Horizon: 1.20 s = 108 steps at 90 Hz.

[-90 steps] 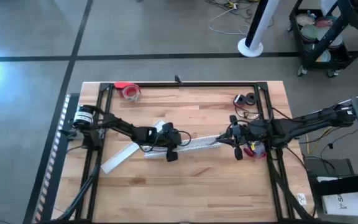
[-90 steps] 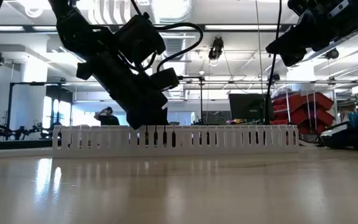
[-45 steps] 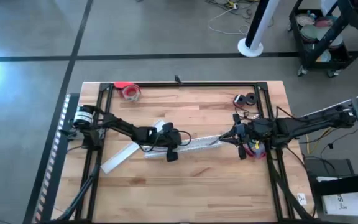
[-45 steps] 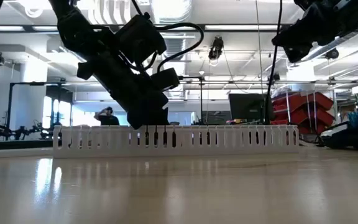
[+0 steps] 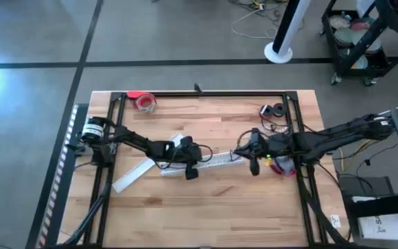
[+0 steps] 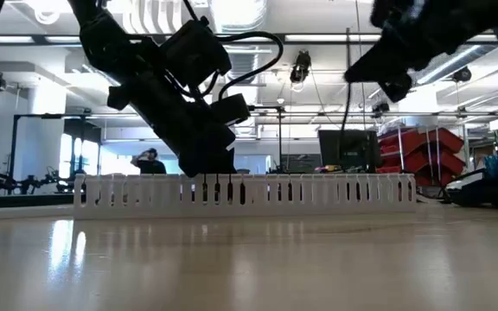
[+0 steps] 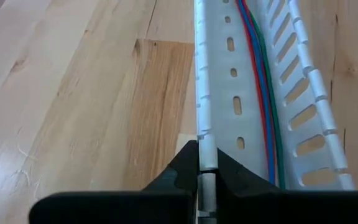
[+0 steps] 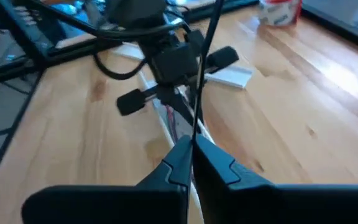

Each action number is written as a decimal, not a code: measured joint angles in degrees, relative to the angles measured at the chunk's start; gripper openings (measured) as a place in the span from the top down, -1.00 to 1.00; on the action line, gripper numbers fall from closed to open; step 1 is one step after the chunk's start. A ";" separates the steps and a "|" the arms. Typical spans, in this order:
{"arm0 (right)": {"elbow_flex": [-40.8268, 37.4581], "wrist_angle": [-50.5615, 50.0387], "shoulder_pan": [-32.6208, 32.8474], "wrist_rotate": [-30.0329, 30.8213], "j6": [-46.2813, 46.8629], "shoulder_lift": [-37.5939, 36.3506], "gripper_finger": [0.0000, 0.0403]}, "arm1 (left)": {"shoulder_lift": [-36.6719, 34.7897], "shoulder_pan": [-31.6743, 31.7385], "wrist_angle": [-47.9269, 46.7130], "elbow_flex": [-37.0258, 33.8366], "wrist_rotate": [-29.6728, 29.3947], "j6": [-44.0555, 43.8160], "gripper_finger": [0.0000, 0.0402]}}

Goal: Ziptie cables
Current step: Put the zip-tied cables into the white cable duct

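Right end effector (image 5: pixel 253 160), clamped on a thin black strip (image 8: pixel 205 68), has advanced toward the slotted duct (image 7: pixel 253 93), whose wall left end effector (image 7: pixel 204 180) pinches; threading pending.

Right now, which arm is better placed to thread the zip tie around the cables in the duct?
Right. Its gripper holds a thin black tie above the duct, while the left gripper is clamped on the duct wall.

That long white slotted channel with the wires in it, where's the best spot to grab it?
Probably one thin upright side wall, from above, a finger each side. The white slotted channel is open-topped with narrow walls; the left gripper pinches one this way, clear of the wires. The right gripper holds a thin black strand nearby.
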 joint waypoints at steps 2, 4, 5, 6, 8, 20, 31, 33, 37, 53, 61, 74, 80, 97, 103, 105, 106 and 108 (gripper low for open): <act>0.91 -0.35 -0.19 -0.03 0.98 1.73 1.00 | 0.00 0.00 -0.01 0.00 0.00 0.01 1.00; 1.91 -0.72 -0.46 -0.06 2.03 3.49 1.00 | 0.00 0.00 -0.02 0.00 0.00 0.01 1.00; 2.45 -0.92 -0.57 -0.11 2.71 4.43 1.00 | 0.00 0.00 -0.01 0.00 -0.01 0.01 1.00; 3.02 -1.12 -0.69 -0.18 3.43 5.37 1.00 | 0.00 0.00 0.00 0.00 -0.01 0.01 1.00; 4.14 -1.48 -0.93 -0.39 4.87 7.08 1.00 | 0.00 0.00 0.00 0.00 -0.02 0.01 1.00; 10.64 -4.01 -1.72 -4.38 13.17 15.87 1.00 | -0.02 0.04 0.00 0.02 -0.09 0.03 1.00; 15.94 -8.84 -2.86 -5.25 20.04 20.37 1.00 | -0.02 0.25 -0.03 0.02 -0.09 0.22 1.00; 16.60 -10.45 -3.42 -5.24 21.61 21.11 1.00 | -0.02 0.28 -0.04 0.02 -0.10 0.23 1.00; 17.37 -13.75 -4.36 -5.06 24.31 22.43 1.00 | -0.04 0.31 -0.03 0.02 -0.14 0.30 1.00; 18.33 -17.47 -7.49 -10.27 31.34 26.44 1.00 | -0.07 0.35 0.00 0.02 -0.17 0.84 1.00; 18.56 -17.16 -7.79 -12.74 33.51 28.94 1.00 | -0.07 0.35 0.00 0.02 -0.17 0.78 1.00; 19.35 -17.42 -7.79 -14.61 36.24 31.49 1.00 | -0.11 0.35 0.10 0.08 -0.17 -0.66 1.00; 19.49 -18.09 -8.35 -14.69 36.53 32.27 1.00 | -0.11 0.23 -0.04 0.43 -0.71 -0.71 1.00; 20.19 -19.66 -9.79 -14.91 36.66 32.57 1.00 | -0.13 -0.12 -1.56 2.28 -2.93 0.60 1.00; 20.17 -20.54 -10.34 -15.04 36.66 32.50 1.00 | -0.11 -0.62 -2.35 3.06 -3.18 2.18 1.00; 20.17 -20.73 -10.59 -15.09 36.64 32.38 1.00 | -0.11 -0.82 -2.53 3.28 -3.41 2.51 1.00; 20.17 -20.83 -10.69 -15.10 36.64 32.29 1.00 | -0.11 -0.94 -2.59 3.38 -3.47 2.62 1.00; 20.17 -21.16 -10.84 -15.10 36.64 32.12 1.00 | -0.11 -1.17 -2.73 3.60 -3.56 2.72 1.00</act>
